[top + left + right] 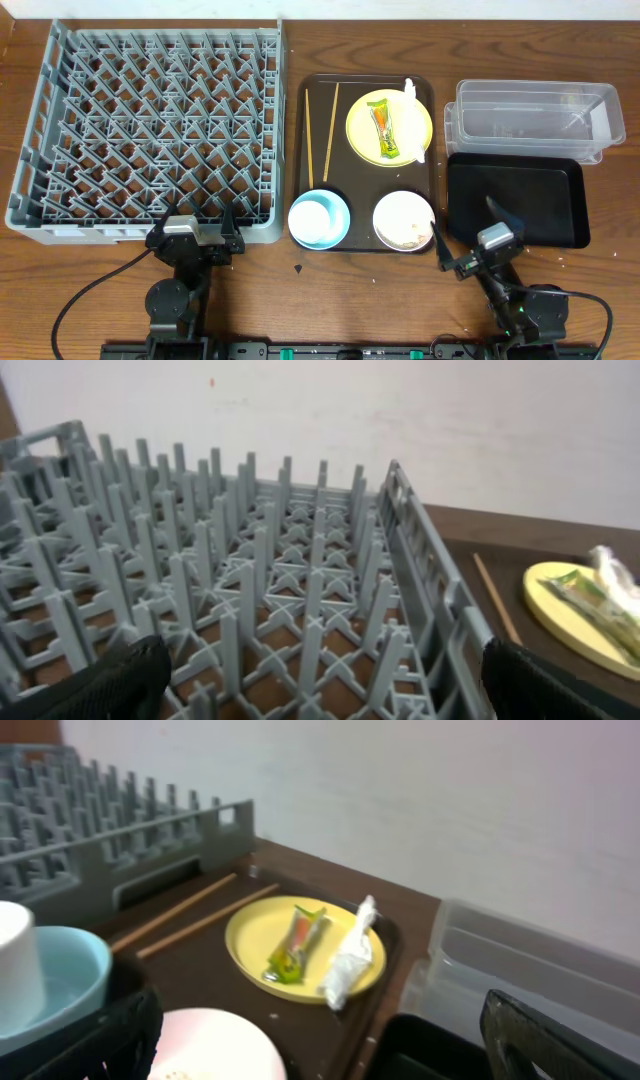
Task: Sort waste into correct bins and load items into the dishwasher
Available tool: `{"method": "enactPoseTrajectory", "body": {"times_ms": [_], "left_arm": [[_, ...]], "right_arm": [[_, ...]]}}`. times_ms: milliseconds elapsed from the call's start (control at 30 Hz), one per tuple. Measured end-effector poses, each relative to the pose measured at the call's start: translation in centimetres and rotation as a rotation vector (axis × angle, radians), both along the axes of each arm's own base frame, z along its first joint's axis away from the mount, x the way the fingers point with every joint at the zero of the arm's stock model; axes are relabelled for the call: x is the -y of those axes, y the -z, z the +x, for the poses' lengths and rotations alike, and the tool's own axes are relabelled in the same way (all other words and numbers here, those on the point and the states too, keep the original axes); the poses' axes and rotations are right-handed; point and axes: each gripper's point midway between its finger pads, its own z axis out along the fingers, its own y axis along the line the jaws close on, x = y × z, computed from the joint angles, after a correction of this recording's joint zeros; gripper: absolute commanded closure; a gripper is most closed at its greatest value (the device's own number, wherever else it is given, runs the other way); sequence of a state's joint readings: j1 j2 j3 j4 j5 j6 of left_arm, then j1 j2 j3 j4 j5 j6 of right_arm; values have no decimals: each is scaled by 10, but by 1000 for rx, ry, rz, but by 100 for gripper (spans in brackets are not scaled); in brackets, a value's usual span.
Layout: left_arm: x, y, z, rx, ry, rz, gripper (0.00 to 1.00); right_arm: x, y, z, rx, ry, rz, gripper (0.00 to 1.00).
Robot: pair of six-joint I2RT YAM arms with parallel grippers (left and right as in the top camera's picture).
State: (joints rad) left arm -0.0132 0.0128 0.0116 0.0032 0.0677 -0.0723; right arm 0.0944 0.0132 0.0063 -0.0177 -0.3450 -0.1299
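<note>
Both jaws apart, empty. Risk: green-and-orange snack wrapper [293,945] just beside crumpled white paper napkin [350,955] on round yellow plate [250,935]; could pinch both.

rack [150,130] left | brown tray [355,180]: plate [362,125], blue bowl [340,226], white bowl [400,215] | tub [530,120], black tray [520,200] right

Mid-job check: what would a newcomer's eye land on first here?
The big grey dish rack dominates the overhead view's left side. Beside it, on the dark brown tray, a bright yellow plate carries a green-and-orange wrapper and a white napkin.
</note>
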Motion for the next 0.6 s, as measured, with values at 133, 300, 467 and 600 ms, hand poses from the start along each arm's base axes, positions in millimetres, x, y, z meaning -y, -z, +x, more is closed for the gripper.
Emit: {"method": "enactPoseTrajectory", "body": {"times_ms": [133, 300, 467, 600], "left_arm": [[13, -15, -1, 52, 76, -15, 0], [24, -60, -11, 63, 141, -22, 0], [31, -109, -14, -120, 176, -42, 0], [41, -130, -2, -310, 232, -74, 0]], "right_arm": [[-8, -12, -5, -6, -51, 79, 1], [-13, -67, -19, -1, -95, 147, 1], [-17, -130, -16, -110, -108, 161, 1], [-21, -142, 9, -335, -99, 164, 1]]}}
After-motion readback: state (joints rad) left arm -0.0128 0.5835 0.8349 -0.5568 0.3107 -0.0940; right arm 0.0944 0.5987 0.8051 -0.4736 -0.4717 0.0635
